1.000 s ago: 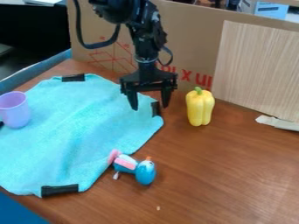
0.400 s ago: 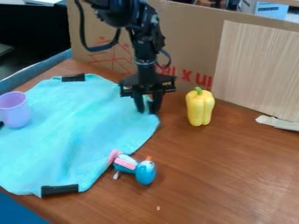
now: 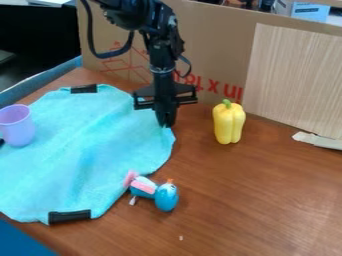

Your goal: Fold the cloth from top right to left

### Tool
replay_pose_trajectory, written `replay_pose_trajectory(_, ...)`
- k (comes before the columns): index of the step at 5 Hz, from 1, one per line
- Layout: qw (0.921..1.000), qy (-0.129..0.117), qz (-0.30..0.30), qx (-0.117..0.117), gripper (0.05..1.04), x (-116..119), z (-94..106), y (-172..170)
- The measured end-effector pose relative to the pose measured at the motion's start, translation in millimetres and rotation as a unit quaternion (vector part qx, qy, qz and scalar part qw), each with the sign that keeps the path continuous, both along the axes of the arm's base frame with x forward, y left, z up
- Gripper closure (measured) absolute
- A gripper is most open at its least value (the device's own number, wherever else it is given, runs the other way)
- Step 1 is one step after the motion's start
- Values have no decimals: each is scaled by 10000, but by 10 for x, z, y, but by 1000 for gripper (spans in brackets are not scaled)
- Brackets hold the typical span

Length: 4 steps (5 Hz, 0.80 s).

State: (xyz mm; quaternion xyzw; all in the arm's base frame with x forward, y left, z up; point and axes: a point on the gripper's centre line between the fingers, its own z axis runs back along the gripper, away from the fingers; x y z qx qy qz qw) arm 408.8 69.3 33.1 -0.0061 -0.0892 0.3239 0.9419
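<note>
In the camera view, here I am, my gripper [image 3: 166,124] hanging straight down at the cloth's edge, fingers drawn right together, with a pinch of the cloth [image 3: 80,145] between the tips! The rest of that light-blue cloth fans out from my grip toward the left and bottom of the view, lying on the brown table [image 3: 247,200], soft wrinkles running through it. One black clip [image 3: 83,89] sits on its edge, up and to the left of me; another black clip [image 3: 69,216] is well below and to my left. And there's the purple cup [image 3: 17,126], upright on the cloth, well apart from me by the view's left edge! Just off to the right of my fingers stands the yellow pepper [image 3: 229,122], green stem up, not touching me. Straight below me lies the blue-and-pink toy [image 3: 165,196], its pink end right at the cloth's lower edge. Behind me rises the cardboard [image 3: 217,55] with its red print, and farther right the wood-grain board [image 3: 294,75] leans against it.
</note>
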Motion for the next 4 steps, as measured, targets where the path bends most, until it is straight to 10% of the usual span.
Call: replay_pose_trajectory(4,9883,-228,-1281,-801,1028,-476,688,311)
